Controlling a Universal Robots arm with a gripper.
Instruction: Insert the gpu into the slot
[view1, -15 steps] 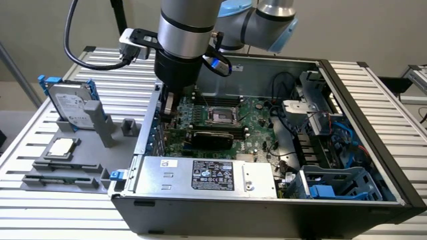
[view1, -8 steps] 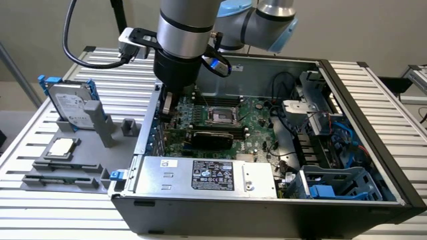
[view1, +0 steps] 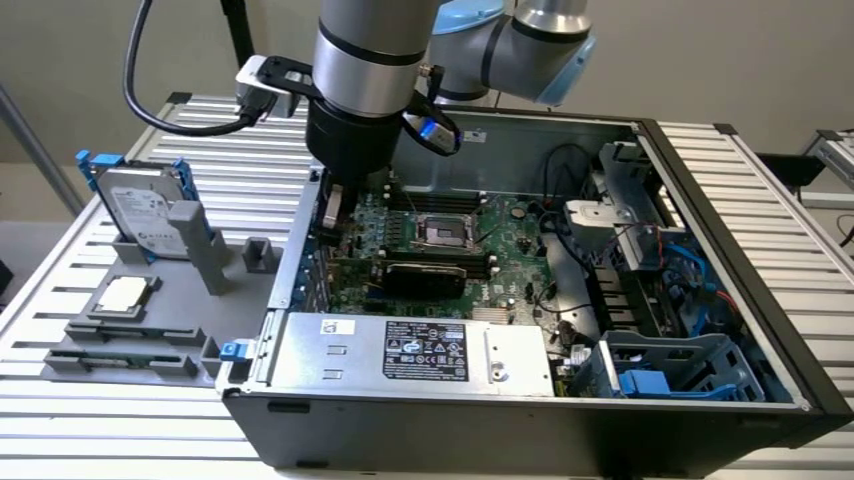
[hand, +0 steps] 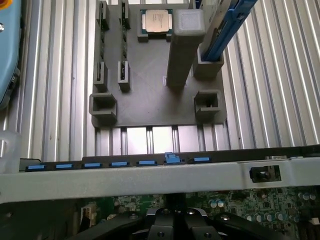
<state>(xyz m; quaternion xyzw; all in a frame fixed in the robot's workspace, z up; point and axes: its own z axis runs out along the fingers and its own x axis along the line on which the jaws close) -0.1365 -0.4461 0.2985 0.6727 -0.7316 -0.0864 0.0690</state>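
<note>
Our arm's black gripper (view1: 334, 205) hangs low over the green motherboard (view1: 514, 222), near the flat black gpu card (view1: 424, 272) — its grip is empty. We should press straight and gently.

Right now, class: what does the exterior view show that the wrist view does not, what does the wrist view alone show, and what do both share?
Exterior view alone: the gpu lying flat on the green motherboard, the silver power-supply box, and the arm above the case's rear edge. Wrist view alone: the row of blue clips along the case's edge, seen from above. Both: the grey fixture plate, the processor chip on it, the hard drive standing in the holder, and the slatted table.
</note>
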